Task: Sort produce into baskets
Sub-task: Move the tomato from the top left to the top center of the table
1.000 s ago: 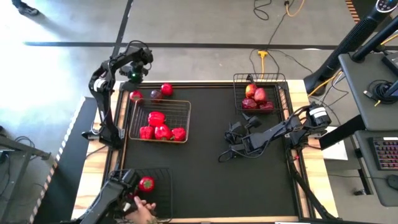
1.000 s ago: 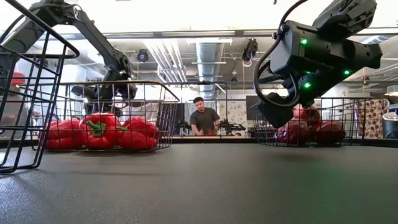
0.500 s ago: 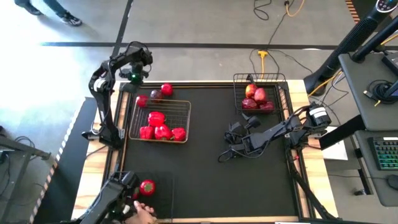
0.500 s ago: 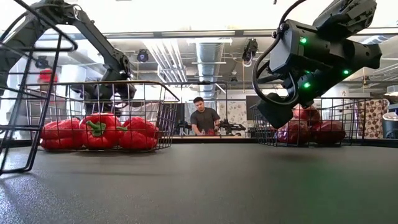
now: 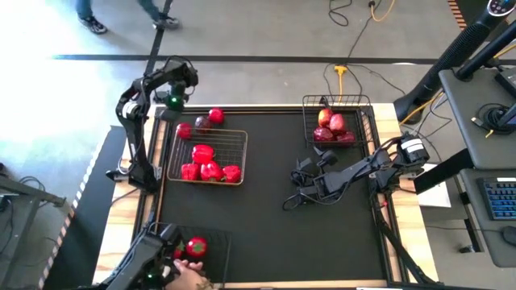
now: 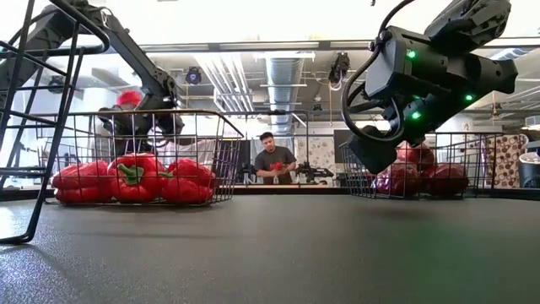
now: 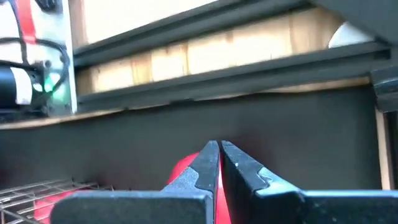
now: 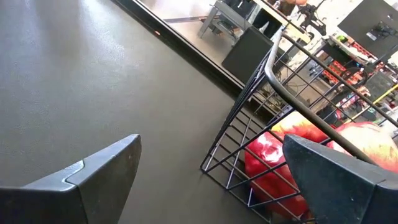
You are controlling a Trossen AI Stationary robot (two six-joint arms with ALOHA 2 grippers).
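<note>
Near-left basket (image 5: 211, 251) with tomato (image 5: 195, 246) tilted further by a person's hand (image 5: 190, 272).
Left gripper (image 7: 219, 163) pinched shut by loose fruit; right gripper (image 5: 300, 187) wide, empty, mid-table.

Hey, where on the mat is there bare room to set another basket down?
The widest bare patch is the near middle of the black mat, between the tilted basket and the right gripper. The far middle, between the pepper basket and the apple basket, is also bare. The far-left corner is crowded with loose produce.
</note>
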